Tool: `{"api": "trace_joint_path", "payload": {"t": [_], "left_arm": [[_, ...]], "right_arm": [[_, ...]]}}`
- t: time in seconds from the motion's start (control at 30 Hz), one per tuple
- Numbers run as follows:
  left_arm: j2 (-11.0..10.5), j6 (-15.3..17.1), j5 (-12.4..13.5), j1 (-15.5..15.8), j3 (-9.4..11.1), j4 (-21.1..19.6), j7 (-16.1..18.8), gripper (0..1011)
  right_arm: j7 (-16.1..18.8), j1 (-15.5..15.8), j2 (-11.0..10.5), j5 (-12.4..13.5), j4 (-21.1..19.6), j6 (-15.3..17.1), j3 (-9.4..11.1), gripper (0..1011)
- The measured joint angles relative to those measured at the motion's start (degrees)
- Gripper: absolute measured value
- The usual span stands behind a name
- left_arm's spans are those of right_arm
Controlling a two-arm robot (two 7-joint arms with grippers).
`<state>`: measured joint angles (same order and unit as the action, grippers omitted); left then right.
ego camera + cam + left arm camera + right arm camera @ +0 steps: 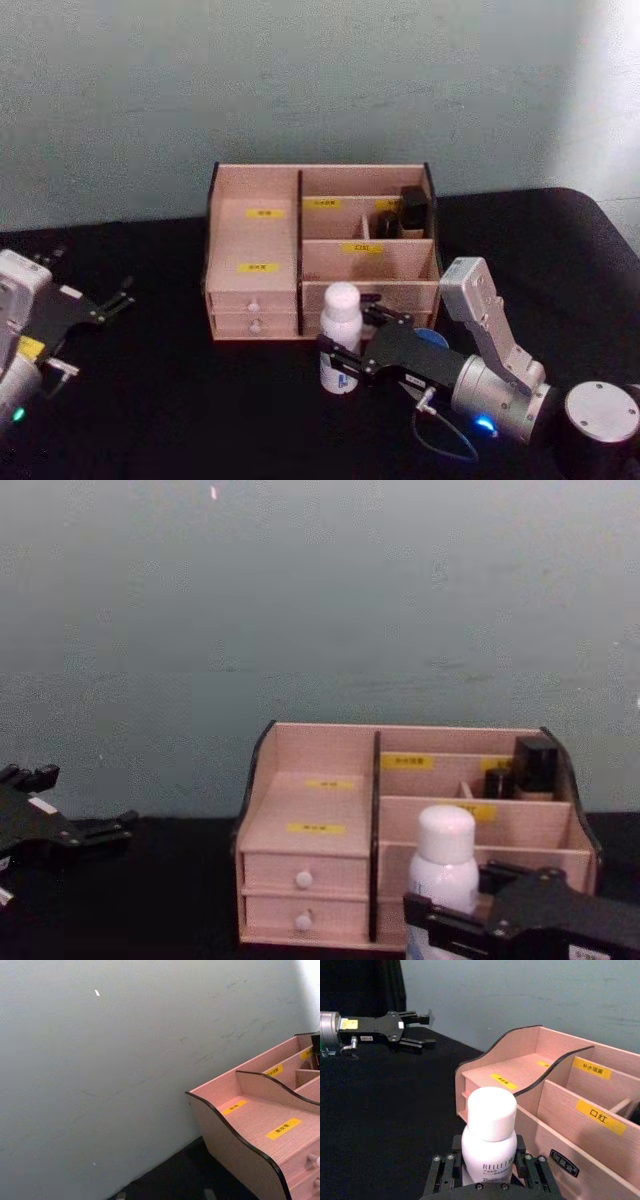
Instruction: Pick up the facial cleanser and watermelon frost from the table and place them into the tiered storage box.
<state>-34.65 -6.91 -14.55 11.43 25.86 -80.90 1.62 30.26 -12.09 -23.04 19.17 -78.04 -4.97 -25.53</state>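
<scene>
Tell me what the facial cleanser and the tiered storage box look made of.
The facial cleanser: probably plastic, smooth opaque white with a soft sheen on the cap. The tiered storage box: thin wood or wood-look board, matt pale grain, dark cut edges.

The tiered storage box (255,240) is showing pale wood grain with a matt, smooth face, and its side edges are looking dark. Its yellow labels (264,212) are looking like thin, smooth stickers, and its drawer knobs (254,306) like smooth white plastic. The facial cleanser (340,303) is showing smooth white plastic with a soft sheen. The right gripper (350,335) and the left gripper (125,294) are showing matt black, plastic-like fingers. The table (180,400) is looking black, matt and cloth-like. The wall (300,80) is showing matt, slightly scuffed paint.
</scene>
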Motion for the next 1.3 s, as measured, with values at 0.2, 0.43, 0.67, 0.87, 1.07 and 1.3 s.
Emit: {"api": "trace_joint_path", "payload": {"t": [0.2,0.43,0.67,0.87,1.07,1.3], "left_arm": [[0.00,0.00,0.00,0.00,0.00,0.00,0.00,1001],[0.00,0.00,0.00,0.00,0.00,0.00,0.00,1001],[0.00,0.00,0.00,0.00,0.00,0.00,0.00,1001],[0.00,0.00,0.00,0.00,0.00,0.00,0.00,1001],[0.00,0.00,0.00,0.00,0.00,0.00,0.00,1001],[0.00,0.00,0.00,0.00,0.00,0.01,0.00,1001]], "right_arm": [[0.13,-0.01,-0.10,0.00,0.00,-0.10,0.00,593],[0.88,0.26,-0.70,0.43,-1.07,-0.29,0.14,593],[1.19,0.98,-1.64,1.56,-3.50,-0.08,0.81,593],[1.38,1.11,-2.14,3.09,-5.55,0.26,1.64,593],[1.04,0.21,-2.04,4.73,-7.20,0.31,2.64,593],[-1.69,-2.68,-0.29,4.49,-6.42,-0.09,3.42,593]]}}
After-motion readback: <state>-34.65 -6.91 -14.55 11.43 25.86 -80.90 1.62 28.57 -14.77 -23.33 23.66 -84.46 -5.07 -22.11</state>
